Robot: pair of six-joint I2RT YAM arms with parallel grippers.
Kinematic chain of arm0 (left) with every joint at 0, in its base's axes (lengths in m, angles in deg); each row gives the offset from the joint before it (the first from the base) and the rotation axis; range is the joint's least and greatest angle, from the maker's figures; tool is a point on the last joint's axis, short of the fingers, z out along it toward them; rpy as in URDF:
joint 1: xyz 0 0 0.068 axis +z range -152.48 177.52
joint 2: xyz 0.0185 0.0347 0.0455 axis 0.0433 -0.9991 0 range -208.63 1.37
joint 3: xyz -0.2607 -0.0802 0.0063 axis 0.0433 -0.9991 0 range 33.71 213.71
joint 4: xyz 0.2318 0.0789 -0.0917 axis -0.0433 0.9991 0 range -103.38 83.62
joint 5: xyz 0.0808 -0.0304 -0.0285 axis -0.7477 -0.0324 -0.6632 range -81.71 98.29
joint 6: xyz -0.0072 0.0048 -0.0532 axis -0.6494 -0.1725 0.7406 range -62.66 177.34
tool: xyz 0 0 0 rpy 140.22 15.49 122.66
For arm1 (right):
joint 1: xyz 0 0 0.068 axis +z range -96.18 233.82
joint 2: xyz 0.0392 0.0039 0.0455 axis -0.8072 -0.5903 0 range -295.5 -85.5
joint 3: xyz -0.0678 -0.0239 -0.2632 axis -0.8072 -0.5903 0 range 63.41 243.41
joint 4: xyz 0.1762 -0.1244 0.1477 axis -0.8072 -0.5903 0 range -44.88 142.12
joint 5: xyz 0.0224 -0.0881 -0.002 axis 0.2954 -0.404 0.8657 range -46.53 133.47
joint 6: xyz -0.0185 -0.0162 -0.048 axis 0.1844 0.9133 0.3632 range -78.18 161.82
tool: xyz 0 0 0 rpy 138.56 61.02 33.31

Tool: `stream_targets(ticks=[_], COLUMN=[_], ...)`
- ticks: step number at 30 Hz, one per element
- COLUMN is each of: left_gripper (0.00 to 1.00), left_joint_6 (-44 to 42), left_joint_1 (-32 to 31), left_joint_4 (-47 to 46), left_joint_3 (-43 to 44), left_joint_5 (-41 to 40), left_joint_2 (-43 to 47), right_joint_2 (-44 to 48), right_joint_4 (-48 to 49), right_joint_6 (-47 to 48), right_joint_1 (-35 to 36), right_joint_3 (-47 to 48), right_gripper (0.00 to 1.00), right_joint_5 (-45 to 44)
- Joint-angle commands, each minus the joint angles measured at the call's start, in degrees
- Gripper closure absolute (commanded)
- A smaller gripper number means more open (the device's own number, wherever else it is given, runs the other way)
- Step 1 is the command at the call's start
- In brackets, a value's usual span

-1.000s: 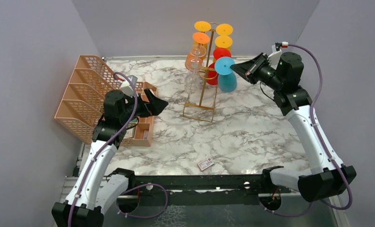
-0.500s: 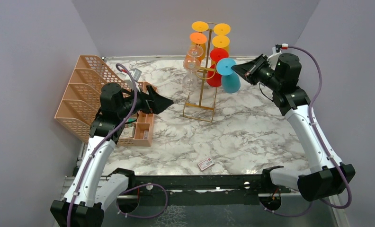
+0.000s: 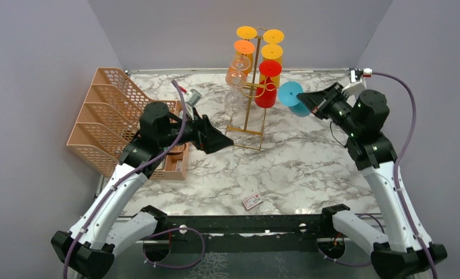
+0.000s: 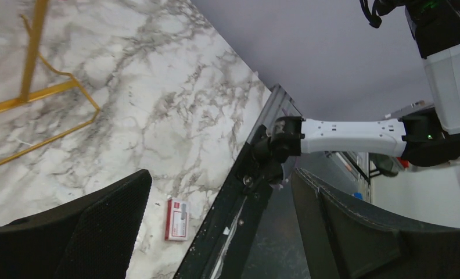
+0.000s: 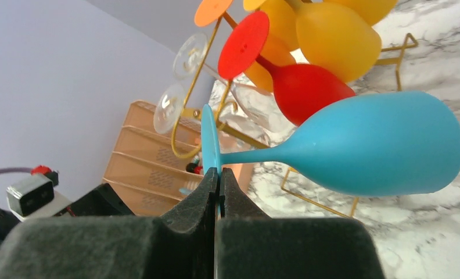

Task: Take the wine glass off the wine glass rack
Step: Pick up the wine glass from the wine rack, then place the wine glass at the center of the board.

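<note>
The gold wire wine glass rack [image 3: 248, 113] stands at the back middle of the table and bears red [image 3: 268, 81], yellow, orange and clear glasses. My right gripper [image 3: 311, 102] is shut on the foot disc of the blue wine glass [image 3: 289, 93], held clear of the rack to its right. In the right wrist view the fingertips [image 5: 218, 174] pinch the disc edge, and the blue bowl [image 5: 378, 145] lies sideways in front of the rack [image 5: 187, 110]. My left gripper [image 3: 217, 139] is open and empty beside the rack's base frame [image 4: 36, 99].
A peach mesh organiser [image 3: 100, 122] stands at the left, with a small tray of items in front of it. A small red-and-white box [image 3: 252, 201] lies near the front edge and also shows in the left wrist view [image 4: 177, 219]. Grey walls close in three sides.
My right gripper has drawn the blue glass right and away from the rack. My left arm has swung right toward the rack's base, jaws staying open.
</note>
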Motion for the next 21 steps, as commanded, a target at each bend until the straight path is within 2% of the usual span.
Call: stream_targets(ticks=[1, 6, 11, 15, 21], left_gripper=[0.06, 0.08, 0.08, 0.08, 0.10], left_joint_6=[1.2, 7.1, 14.1, 17.6, 21.8], left_joint_1=[-10.3, -18.8, -25.4, -27.2, -29.5], left_joint_4=[-2.8, -13.2, -27.7, -32.6, -39.6], left_joint_3=[-2.5, -9.1, -16.2, -18.1, -19.4], left_joint_5=[-9.1, -18.2, -23.0, -25.0, -23.4], left_joint_2=[-1.2, -1.0, -2.2, -5.4, -11.2], right_joint_2=[9.4, 17.8, 22.5, 22.7, 20.0], right_joint_4=[-1.5, -2.9, 1.4, 5.3, 7.2], right_joint_6=[9.1, 15.1, 14.2, 13.8, 15.0], right_joint_1=[-0.1, -0.1, -0.1, -0.1, -0.1], right_joint_3=[-7.1, -16.9, -25.2, -28.1, -29.4], right_gripper=[0.99, 0.99, 0.99, 0.99, 0.99], right_joint_5=[-2.2, 7.4, 18.3, 23.8, 32.7])
